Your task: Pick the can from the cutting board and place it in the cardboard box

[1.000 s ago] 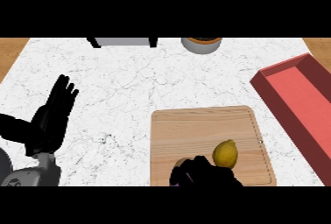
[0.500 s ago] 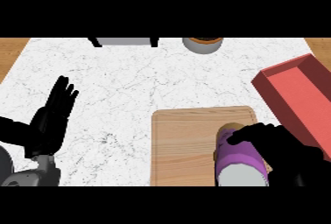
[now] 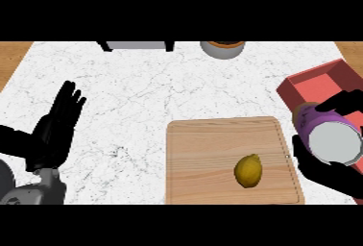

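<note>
- The desk (image 3: 163, 96) has a white marble top with fine grey veins; strips of brown wood show past it at the upper left and upper right corners.
- At the far edge stand a grey block on dark legs (image 3: 138, 45) and a round grey pot with a brown inside (image 3: 223, 48), both cut off by the view's top.
- A pale wooden cutting board (image 3: 212, 158), rectangular with rounded corners and a shallow groove along its rim, lies flat just left of the right hand's fingers.
- A yellow lemon (image 3: 249, 170), oval and matt, rests on the board, near the thumb side of the right hand (image 3: 322, 173).
- The can (image 3: 327, 134) is a purple cylinder with a flat grey end facing the view; it is off the board, held in the air with the black fingers (image 3: 344, 102) curled over its top and the palm under it.
- The cardboard box (image 3: 315, 86) looks red, with straight thin walls and an open top; it sits just behind the curled fingers, and the can's far end overlaps its near wall.
- The left hand (image 3: 53, 129) rests at the view's left over the desk, fingers straight and spread upward, holding nothing, well apart from the board.
</note>
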Available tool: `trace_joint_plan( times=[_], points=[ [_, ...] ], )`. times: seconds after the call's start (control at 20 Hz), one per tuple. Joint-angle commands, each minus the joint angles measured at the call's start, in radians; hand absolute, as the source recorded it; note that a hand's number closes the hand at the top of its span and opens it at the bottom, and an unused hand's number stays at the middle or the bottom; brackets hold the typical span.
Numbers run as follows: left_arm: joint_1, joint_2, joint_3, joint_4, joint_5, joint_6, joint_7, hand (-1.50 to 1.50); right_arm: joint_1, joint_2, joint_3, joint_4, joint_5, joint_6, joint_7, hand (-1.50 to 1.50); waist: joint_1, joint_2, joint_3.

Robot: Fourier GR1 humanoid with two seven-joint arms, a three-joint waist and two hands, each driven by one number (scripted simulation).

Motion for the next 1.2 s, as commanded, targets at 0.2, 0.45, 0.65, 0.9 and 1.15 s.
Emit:
trace_joint_plan(
  times=[0.2, 0.45, 0.65, 0.9, 1.15],
  points=[
    [0.005, -0.010, -0.006, -0.025, -0.001, -0.005, 0.028, 0.00, -0.044, -0.149, -0.230, 0.319, -0.040, -0.130, -0.252, 1.50, 0.006, 0.000, 0.000],
    [-0.044, -0.008, 0.014, 0.046, -0.011, -0.004, 0.002, 0.00, -0.016, -0.212, -0.291, 0.516, -0.050, -0.223, -0.429, 1.50, 0.003, 0.001, 0.000],
    [-0.022, -0.006, 0.017, 0.056, 0.003, -0.030, -0.028, 0.00, -0.020, -0.319, -0.281, 0.671, -0.003, -0.168, -0.497, 1.50, 0.008, 0.004, -0.001],
    [-0.010, -0.014, 0.013, 0.070, 0.009, -0.045, -0.050, 0.00, -0.058, -0.364, -0.231, 0.897, 0.044, -0.023, -0.455, -1.50, 0.021, 0.009, -0.001],
    [0.029, -0.020, 0.001, 0.018, -0.015, -0.036, -0.059, 0.00, -0.121, -0.312, -0.327, 1.112, -0.036, -0.252, -0.631, -1.50, 0.016, 0.003, 0.000]
  ],
)
